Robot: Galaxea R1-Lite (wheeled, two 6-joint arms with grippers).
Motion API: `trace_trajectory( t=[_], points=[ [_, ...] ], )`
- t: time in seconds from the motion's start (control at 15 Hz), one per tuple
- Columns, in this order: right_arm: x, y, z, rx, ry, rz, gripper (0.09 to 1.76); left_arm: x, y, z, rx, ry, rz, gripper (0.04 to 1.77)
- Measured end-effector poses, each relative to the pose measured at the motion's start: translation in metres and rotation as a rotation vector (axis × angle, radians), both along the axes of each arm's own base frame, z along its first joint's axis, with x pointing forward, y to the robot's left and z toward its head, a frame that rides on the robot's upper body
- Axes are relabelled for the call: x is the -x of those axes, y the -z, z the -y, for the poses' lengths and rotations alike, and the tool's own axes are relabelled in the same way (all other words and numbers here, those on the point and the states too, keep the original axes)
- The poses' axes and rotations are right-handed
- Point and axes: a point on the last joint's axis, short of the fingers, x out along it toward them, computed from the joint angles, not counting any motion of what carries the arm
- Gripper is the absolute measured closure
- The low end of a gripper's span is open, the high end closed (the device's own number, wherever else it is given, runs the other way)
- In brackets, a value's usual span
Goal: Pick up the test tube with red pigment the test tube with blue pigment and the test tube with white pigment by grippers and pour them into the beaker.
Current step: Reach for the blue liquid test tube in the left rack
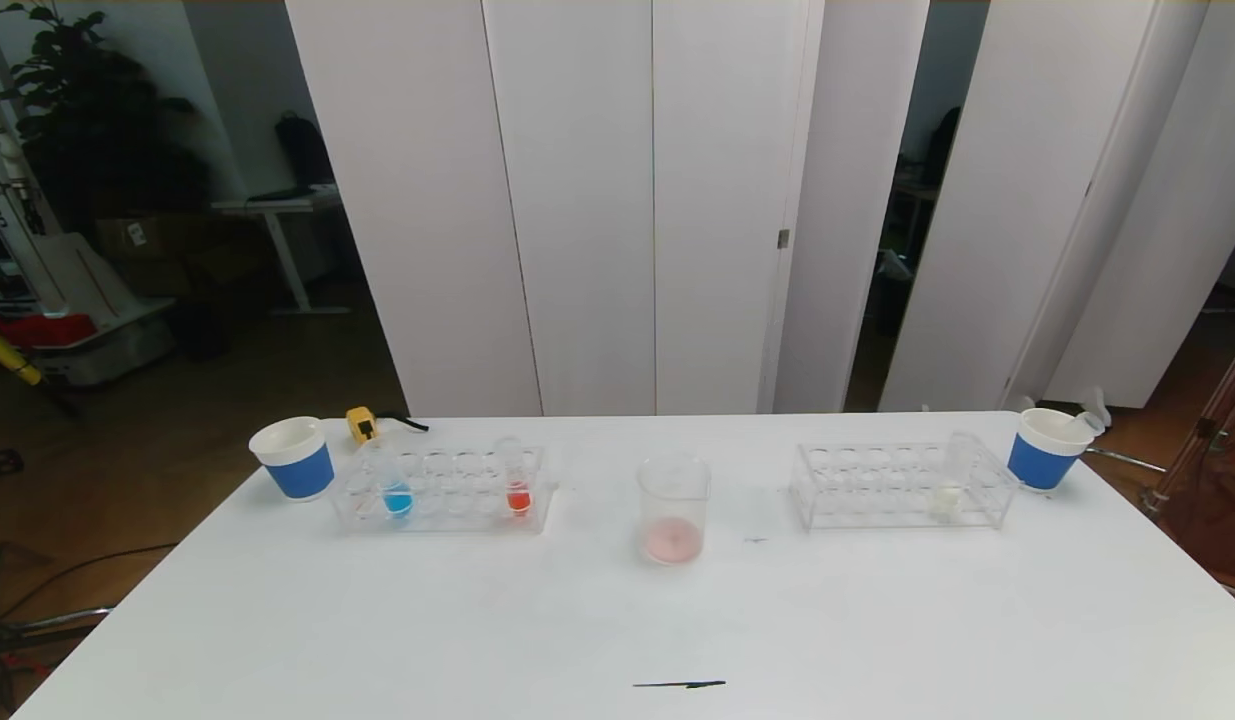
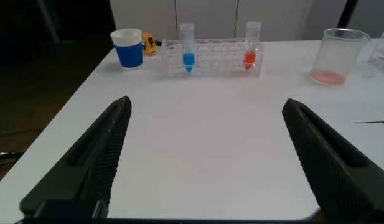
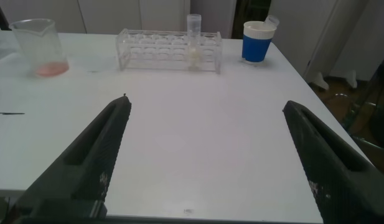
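Left hand [image 2: 204,155] spread wide, empty, low over the near desk [image 1: 477,620]; right hand [image 3: 204,155] same. Blue tube [image 1: 397,497] and red tube [image 1: 518,492] sit in the left rack [image 1: 442,490], white tube [image 1: 945,497] in the right rack [image 1: 902,487]. Beaker [image 1: 673,507] between racks holds a pinkish film. Looks like red may be partly poured; blue and white are untouched. No readable labels.

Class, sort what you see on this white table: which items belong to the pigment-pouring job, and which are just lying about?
Job:
clear tube with blue liquid
clear tube with red liquid
clear tube with cream-white liquid
clear glass beaker

Lying about:
two blue-banded white paper cups
small yellow gadget
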Motion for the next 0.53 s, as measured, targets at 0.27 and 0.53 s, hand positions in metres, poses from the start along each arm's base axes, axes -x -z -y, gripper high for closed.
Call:
trace_trajectory(
  t=[0.27,0.53],
  points=[
    [0.000,0.000,0.000,0.000,-0.001,0.000,0.10,0.018,-0.035,0.000,0.011,0.005,0.029,0.08],
    [0.000,0.000,0.000,0.000,-0.001,0.000,0.10,0.028,-0.093,-0.001,0.014,0.006,0.066,0.08]
  ],
)
